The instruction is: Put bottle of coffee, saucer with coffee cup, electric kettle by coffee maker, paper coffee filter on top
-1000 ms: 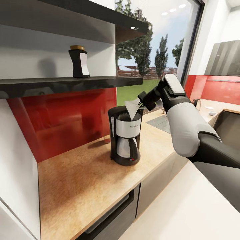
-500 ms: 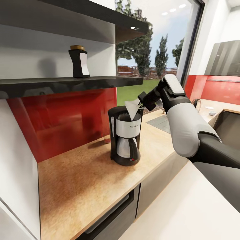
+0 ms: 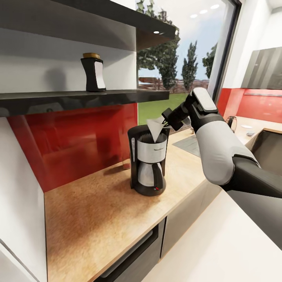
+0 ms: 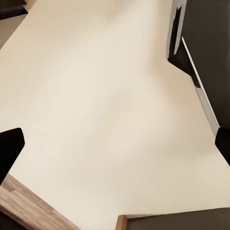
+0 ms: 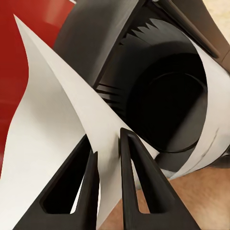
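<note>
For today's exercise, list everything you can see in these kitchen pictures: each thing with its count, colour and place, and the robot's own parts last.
coffee maker: one, black and silver, on the countertop.
paper coffee filter: one, white, in the maker's open top, pinched by the jaws.
bottle of coffee: one, black and white, gold lid, on the shelf.
countertop: one, light wood, below the red backsplash.
shelves: two, dark, above the backsplash.
right gripper: one, black, over the maker.
left gripper: one, black, over a cream surface.

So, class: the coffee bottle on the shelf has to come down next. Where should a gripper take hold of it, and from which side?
Grip the coffee bottle around its narrower middle, below the gold lid. It stands upright on the shelf with another board close overhead, so coming from the open front, fingers level, looks safer than from above.
</note>
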### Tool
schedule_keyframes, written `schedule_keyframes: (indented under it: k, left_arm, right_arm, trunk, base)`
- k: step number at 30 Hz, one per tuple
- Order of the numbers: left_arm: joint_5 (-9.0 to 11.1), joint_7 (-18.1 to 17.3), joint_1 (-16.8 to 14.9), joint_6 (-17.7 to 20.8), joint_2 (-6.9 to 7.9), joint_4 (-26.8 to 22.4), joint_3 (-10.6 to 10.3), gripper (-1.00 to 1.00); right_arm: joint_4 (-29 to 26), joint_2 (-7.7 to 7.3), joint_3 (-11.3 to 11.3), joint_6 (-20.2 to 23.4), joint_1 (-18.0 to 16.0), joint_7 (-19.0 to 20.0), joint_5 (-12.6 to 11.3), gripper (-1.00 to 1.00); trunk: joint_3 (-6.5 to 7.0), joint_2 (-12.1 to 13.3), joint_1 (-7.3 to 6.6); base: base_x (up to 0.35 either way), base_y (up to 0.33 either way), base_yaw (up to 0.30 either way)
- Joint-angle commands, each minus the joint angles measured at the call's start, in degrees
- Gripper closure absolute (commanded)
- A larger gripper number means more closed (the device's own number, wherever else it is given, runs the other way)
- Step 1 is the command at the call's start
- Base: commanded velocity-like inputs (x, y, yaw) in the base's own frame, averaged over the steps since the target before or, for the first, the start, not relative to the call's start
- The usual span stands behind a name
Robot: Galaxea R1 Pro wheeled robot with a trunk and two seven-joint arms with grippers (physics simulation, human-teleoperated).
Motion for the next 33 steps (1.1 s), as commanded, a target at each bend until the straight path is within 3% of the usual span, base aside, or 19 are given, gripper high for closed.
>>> schedule_keyframes:
  k: [1, 12, 26, 27, 33]
  left_arm:
    - [0.0, 0.1, 0.0, 0.0, -0.01, 0.0, 0.1, -1.00]
    - [0.0, 0.1, 0.0, 0.0, -0.02, 0.0, 0.1, -1.00]
    - [0.0, 0.1, 0.0, 0.0, -0.02, 0.0, 0.1, -1.00]
    - [0.0, 0.1, 0.0, 0.0, -0.02, 0.0, 0.1, -1.00]
    - [0.0, 0.1, 0.0, 0.0, 0.06, 0.0, 0.1, -1.00]
  right_arm:
    - [-0.1, 0.06, -0.3, 0.1, -0.1, -0.5, -0.3, 1.00]
    - [-0.2, 0.06, -0.3, 0.0, 0.2, -3.7, 0.2, 1.00]
    - [0.0, 0.06, -0.3, 0.0, 0.5, -3.9, 0.4, 1.00]
    - [0.0, 0.06, -0.3, 0.0, 0.5, -3.9, 0.4, -1.00]
    - [0.0, 0.06, -0.3, 0.0, 0.5, -3.8, 0.5, -1.00]
  trunk:
    - [-0.12, -0.1, 0.04]
    - [-0.12, -0.1, 0.04]
    - [-0.12, -0.1, 0.04]
    - [-0.12, -0.1, 0.04]
    - [-0.12, -0.1, 0.04]
  base:
    - [0.083, -0.018, 0.000]
    - [0.066, -0.037, 0.000]
    - [0.001, 0.000, 0.000]
    - [0.000, 0.000, 0.000]
    - [0.000, 0.000, 0.000]
